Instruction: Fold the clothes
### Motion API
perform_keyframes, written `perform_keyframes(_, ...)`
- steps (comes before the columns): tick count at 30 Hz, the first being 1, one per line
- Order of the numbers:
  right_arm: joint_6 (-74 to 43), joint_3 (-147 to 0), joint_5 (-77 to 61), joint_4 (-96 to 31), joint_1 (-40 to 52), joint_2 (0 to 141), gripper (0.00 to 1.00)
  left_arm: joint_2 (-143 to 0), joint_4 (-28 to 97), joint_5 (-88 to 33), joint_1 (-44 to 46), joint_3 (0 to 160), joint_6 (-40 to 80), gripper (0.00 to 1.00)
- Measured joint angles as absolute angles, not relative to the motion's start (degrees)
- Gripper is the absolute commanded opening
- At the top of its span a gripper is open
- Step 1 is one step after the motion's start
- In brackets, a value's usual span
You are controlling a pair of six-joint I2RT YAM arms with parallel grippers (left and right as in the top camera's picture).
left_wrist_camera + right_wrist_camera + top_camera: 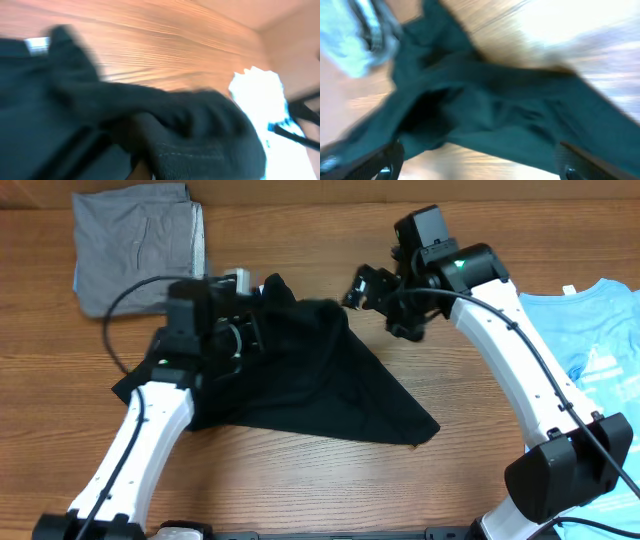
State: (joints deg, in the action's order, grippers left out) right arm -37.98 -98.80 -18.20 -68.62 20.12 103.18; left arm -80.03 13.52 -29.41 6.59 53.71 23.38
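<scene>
The black T-shirt (320,385) lies bunched in a rough triangle in the middle of the table, its top edge lifted. My left gripper (248,330) is buried in that raised cloth at the upper left and is shut on it. In the left wrist view the black T-shirt (190,135) fills most of the lower half of the frame, and its white neck label (37,44) shows at far left. My right gripper (365,288) hovers just beyond the shirt's upper right peak, open. Its fingers (382,160) stand wide apart with bare table between them, and the black T-shirt (510,115) is just ahead.
A grey garment (135,245) lies folded at the back left corner. A light-blue printed T-shirt (595,345) is spread at the right edge, behind the right arm. Both wrist views are blurred by motion.
</scene>
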Motion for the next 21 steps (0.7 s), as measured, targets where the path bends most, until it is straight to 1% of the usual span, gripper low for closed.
perform_keyframes(5,-37.4,-98.8,-11.7,-78.8,18.5,103.2,1.00,-79.6,20.4,-21.4,1.6,53.7,23.3,0.04)
perform_keyframes(12,-37.2,-98.6,-6.5,-88.2,18.1,103.2,1.00,-79.6,23.3,-16.4,-5.3,53.7,22.3,0.04)
perform_keyframes(16,-37.3,-96.9,-5.0,-89.3,18.1,103.2,1.00,-79.6,25.2,-15.4,-7.6,53.7,22.1,0.04)
perform_keyframes(21,-39.9,-91.3,-3.5,-86.6,18.1,103.2,1.00,-79.6,28.1,-11.8,-8.4,53.7,22.0,0.05)
